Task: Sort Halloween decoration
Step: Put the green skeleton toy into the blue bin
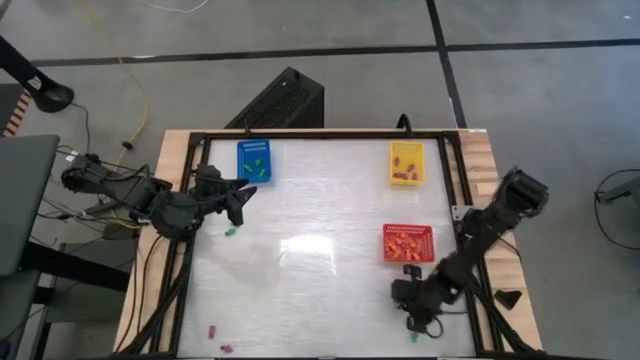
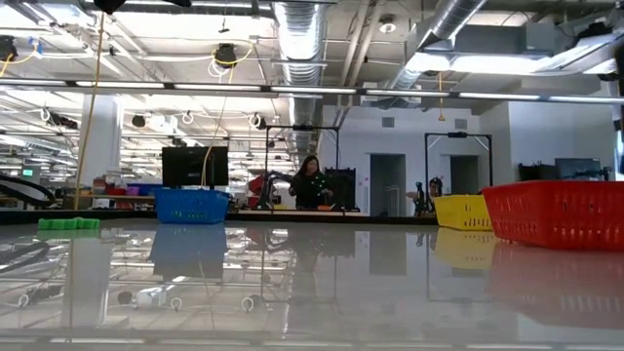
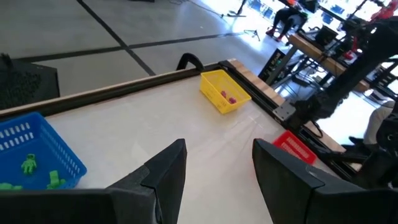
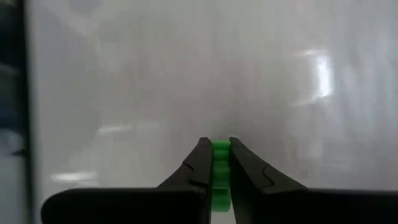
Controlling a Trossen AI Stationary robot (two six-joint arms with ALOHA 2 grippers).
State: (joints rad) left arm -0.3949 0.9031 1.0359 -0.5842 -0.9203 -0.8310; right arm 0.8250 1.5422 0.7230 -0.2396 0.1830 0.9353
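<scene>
So we've got the right gripper [image 4: 220, 163] down at the near edge of the table [image 1: 300, 290], on the right side, a little below the red basket [image 1: 408, 243]. In its wrist view the two dark fingers [image 4: 200, 163] are pinched onto a small green piece [image 4: 221, 155], which sits squeezed right between the tips. From above we can just spot another green bit [image 1: 417, 335] poking out under the arm.

The left gripper [image 3: 214, 168] hangs over the far left part of the table, just beside the blue basket [image 1: 254, 160]. Its jaws stand apart with nothing between them, just bare tabletop showing through the gap.

As for the rest of the decorations: the blue basket holds a few green pieces [image 3: 28, 165], the yellow basket [image 1: 406, 163] at the far right has some purple ones [image 3: 227, 98] in it, and the red basket is loaded with orange pieces [image 1: 403, 245]. Other loose stuff on the table: another green piece [image 1: 230, 232] lying right under the left gripper, and two purple pieces [image 1: 212, 329] down near the front-left edge, well apart from everything else.

In the low view we see a green piece [image 2: 68, 223] off to the left on the glossy surface, the blue basket behind it, and the yellow and red baskets on the right. A person [image 2: 311, 182] is visible far back in the room beyond the table.
</scene>
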